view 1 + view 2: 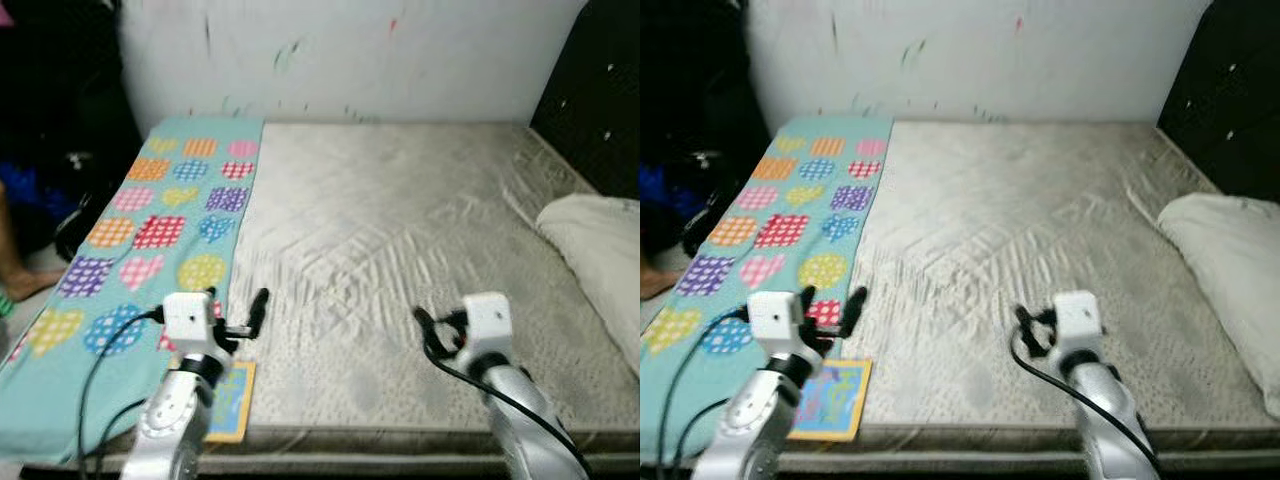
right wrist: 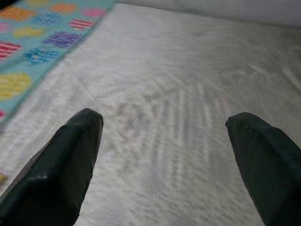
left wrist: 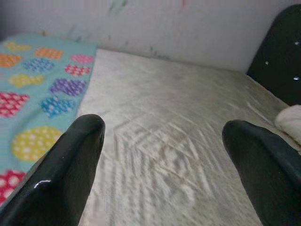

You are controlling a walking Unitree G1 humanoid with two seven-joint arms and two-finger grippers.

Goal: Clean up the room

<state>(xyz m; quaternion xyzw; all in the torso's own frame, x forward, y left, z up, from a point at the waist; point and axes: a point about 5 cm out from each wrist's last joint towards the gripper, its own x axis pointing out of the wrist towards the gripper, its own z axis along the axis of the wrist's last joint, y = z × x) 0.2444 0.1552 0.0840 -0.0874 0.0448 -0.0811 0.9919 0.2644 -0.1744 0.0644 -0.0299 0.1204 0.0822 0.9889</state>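
Robot stands at foot of the bed (image 1: 400, 260), both arms raised w/ nothing held: left gripper (image 1: 240, 318) spread wide over the seam btwn mattress and teal heart-print blanket (image 1: 150, 230); right gripper (image 2: 164, 160) also splayed, above bare sheet. Looks like the scan/approach stage, no pick started. Likely target: the small colourful booklet (image 1: 832, 398) at the near mattress edge, just below left arm; next move probably needs left wrist lowered and turned back toward it. White pillow (image 1: 600, 250) on right side. No bins or containers around.
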